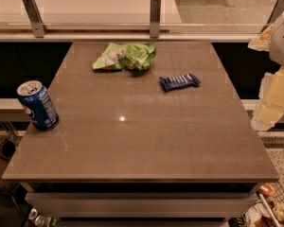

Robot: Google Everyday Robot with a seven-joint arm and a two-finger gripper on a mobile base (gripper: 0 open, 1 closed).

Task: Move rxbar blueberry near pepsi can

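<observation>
The rxbar blueberry (180,82), a small flat dark blue bar with white lettering, lies on the brown table (142,141) right of centre, toward the back. The pepsi can (38,105), blue with a silver top, stands upright at the table's left edge. My gripper (270,103), pale cream and white, hangs at the right edge of the view, beyond the table's right side. It is well to the right of the bar and holds nothing that I can see.
A crumpled green-and-white chip bag (125,56) lies at the back middle of the table, left of the bar. A glass railing with metal posts (155,15) runs behind the table. Clutter sits on the floor at the lower right (270,207).
</observation>
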